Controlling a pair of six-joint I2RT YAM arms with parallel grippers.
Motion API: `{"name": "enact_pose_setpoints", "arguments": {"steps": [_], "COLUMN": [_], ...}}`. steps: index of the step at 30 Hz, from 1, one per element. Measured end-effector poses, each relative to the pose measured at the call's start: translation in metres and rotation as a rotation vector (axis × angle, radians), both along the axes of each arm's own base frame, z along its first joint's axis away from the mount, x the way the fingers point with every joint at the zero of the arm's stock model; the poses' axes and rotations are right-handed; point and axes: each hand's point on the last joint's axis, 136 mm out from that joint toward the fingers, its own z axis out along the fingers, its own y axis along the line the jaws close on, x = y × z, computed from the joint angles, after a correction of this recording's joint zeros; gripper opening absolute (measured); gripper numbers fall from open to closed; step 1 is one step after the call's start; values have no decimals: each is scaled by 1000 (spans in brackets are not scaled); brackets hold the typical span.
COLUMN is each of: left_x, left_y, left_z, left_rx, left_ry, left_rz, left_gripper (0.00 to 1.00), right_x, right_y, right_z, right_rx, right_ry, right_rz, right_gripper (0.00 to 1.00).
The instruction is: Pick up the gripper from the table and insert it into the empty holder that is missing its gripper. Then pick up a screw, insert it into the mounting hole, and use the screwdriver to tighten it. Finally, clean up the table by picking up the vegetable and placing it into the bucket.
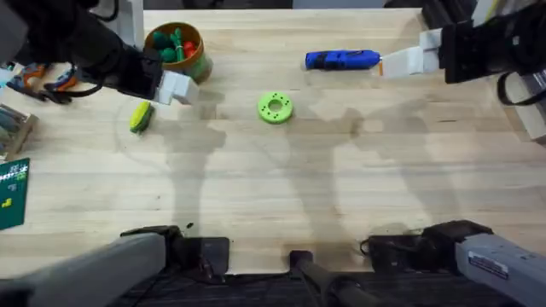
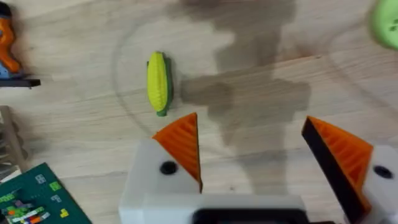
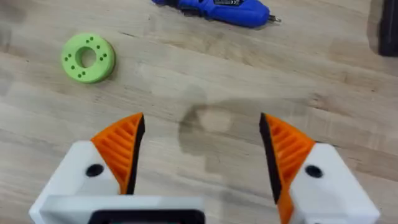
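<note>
The yellow-green vegetable [image 1: 141, 117] [image 2: 158, 82] lies on the wood, just in front of my left gripper [image 1: 175, 88] [image 2: 252, 155]. That gripper hovers above the table, open and holding nothing. Each of its white holders [image 2: 152, 180] carries an orange wedge gripper pad [image 2: 183, 146], and a dark screw head [image 2: 168, 167] sits in the holder's hole. The olive bucket [image 1: 201, 58] stands behind the left gripper and holds green and red toys. The blue screwdriver [image 1: 341, 59] [image 3: 214, 9] lies at the back, its tip towards my right gripper [image 1: 409, 61] [image 3: 202, 149], which is open and empty with both orange pads fitted.
A green round disc with holes [image 1: 274, 107] [image 3: 88, 57] [image 2: 385, 22] lies mid-table. Orange-handled tools [image 1: 47, 78] [image 2: 6, 43] and a green circuit board [image 1: 13, 194] [image 2: 37, 199] sit at the left edge. Bare wood [image 1: 281, 188] stretches towards the arm bases.
</note>
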Motion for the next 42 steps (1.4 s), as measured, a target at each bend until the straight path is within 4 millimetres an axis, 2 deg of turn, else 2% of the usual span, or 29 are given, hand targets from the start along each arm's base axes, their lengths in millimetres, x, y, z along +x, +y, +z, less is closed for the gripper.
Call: {"name": "enact_pose_setpoints", "arguments": {"steps": [9,16,21,28,35,42], "left_x": [29,32,33,35,41,44], "left_y": [60,98,109,112,115,116], "left_z": [-60,-89,-107,-134,-144,-145], "left_rx": [11,15,10,-7,-6,-3], "left_ry": [116,161,190,239,238,228], "left_rz": [43,68,67,57,57,57], "left_gripper": [985,985,985,985,985,986], "right_x": [0,0,0,0,0,0], "right_y": [0,0,0,0,0,0], "right_z": [0,0,0,0,0,0], "right_rx": [0,1,1,1,1,1], "right_ry": [0,1,1,1,1,1], "right_rz": [0,-2,-2,-2,-2,-2], "right_gripper": [993,994,994,994,994,994]}}
